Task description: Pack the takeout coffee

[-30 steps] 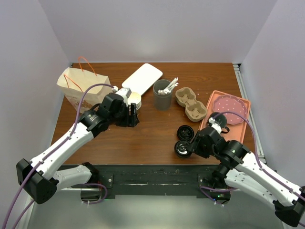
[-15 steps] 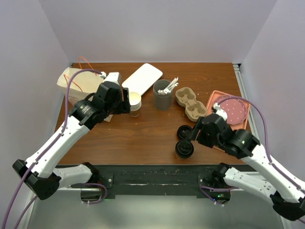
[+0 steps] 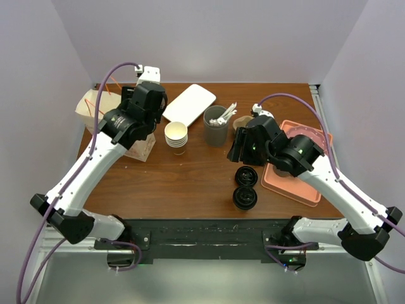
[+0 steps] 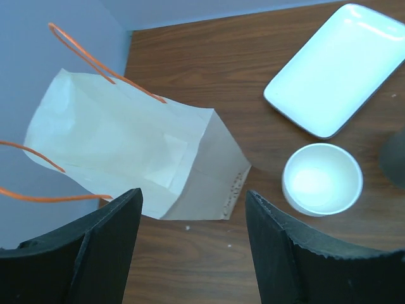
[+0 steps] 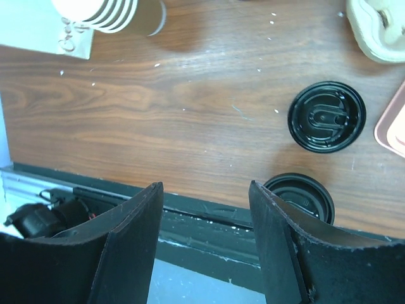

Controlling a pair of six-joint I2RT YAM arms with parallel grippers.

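Observation:
No lidded cream cup shows in any view. A stack of lidless cream cups (image 3: 176,134) stands mid-table, also in the left wrist view (image 4: 323,179). A loose black lid (image 3: 245,175) lies near front, also in the right wrist view (image 5: 326,117). A second black lid or lid stack (image 3: 245,197) sits nearer the edge (image 5: 299,195). The paper bag (image 3: 95,111) with orange handles stands far left (image 4: 126,152). My left gripper (image 4: 193,193) is open and empty, high above the table between bag and cups. My right gripper (image 5: 205,187) is open and empty, high above the table near the lids.
A white rectangular tray (image 3: 188,104) lies at the back. A dark grey cup of white utensils (image 3: 216,125) stands beside a cardboard cup carrier (image 3: 253,130). A salmon tray (image 3: 288,183) holding a pink plate (image 3: 311,136) is at the right.
Both arms have risen and swung back. The left gripper left the cup stack and moved toward the bag. The right gripper lifted off the lids toward the carrier.

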